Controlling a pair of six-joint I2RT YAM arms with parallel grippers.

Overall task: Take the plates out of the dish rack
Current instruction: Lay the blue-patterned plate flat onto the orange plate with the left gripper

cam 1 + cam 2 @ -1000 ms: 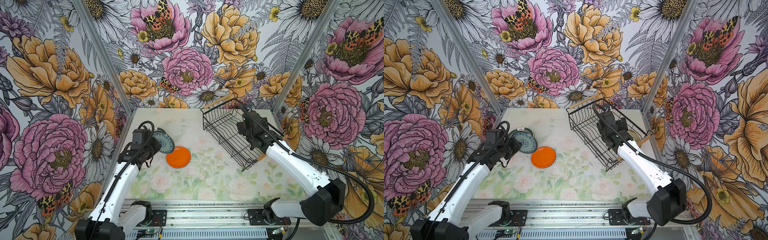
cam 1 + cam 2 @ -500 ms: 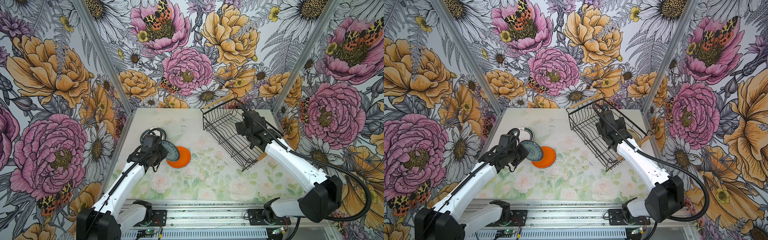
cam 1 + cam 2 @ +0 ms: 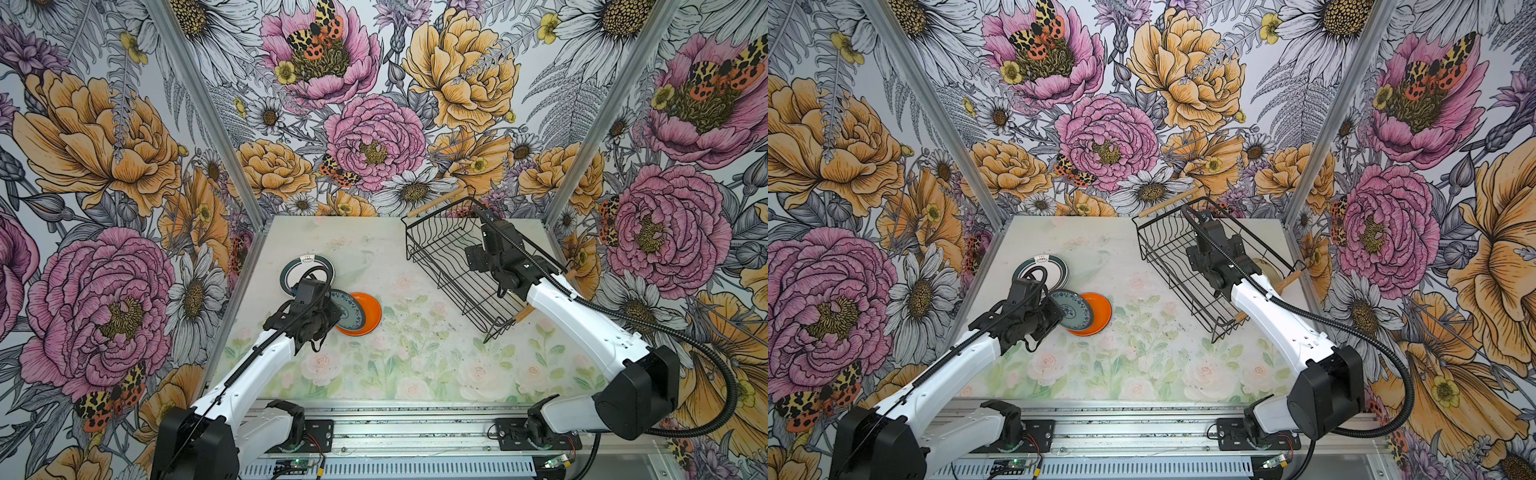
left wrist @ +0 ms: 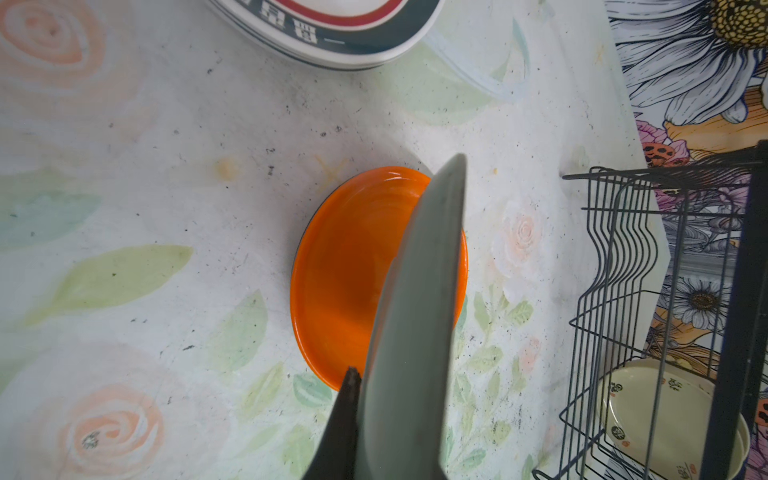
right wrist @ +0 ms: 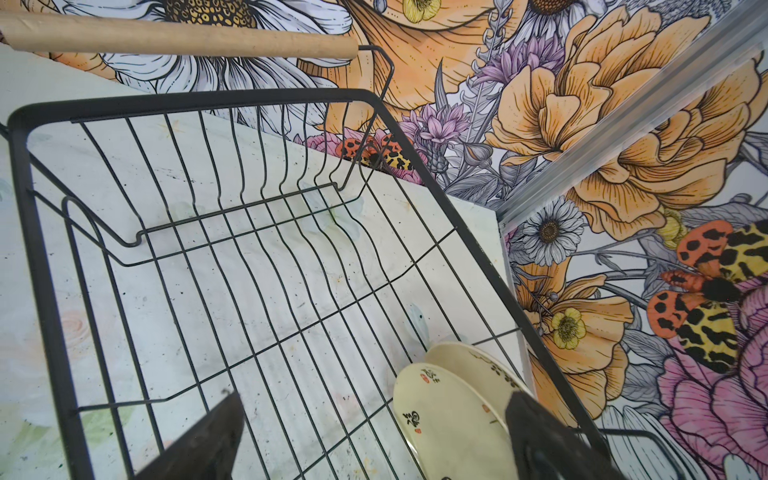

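- Unloaded: white plates (image 3: 303, 268), orange plate (image 3: 370, 321), near surface's (image 3: 415, 353) left edge.
- Left jaws grip teal plate (image 3: 349, 309) over the orange.
- Remaining: two cream plates (image 5: 444, 411) in rack (image 5: 187, 99), far-right corner; right jaws open.

Orange plate (image 3: 370, 318), teal patterned plate (image 3: 348, 313)

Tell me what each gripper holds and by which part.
Left gripper pinches the teal plate by its rim, above the orange plate. Right gripper is open over the dish rack, holding nothing.
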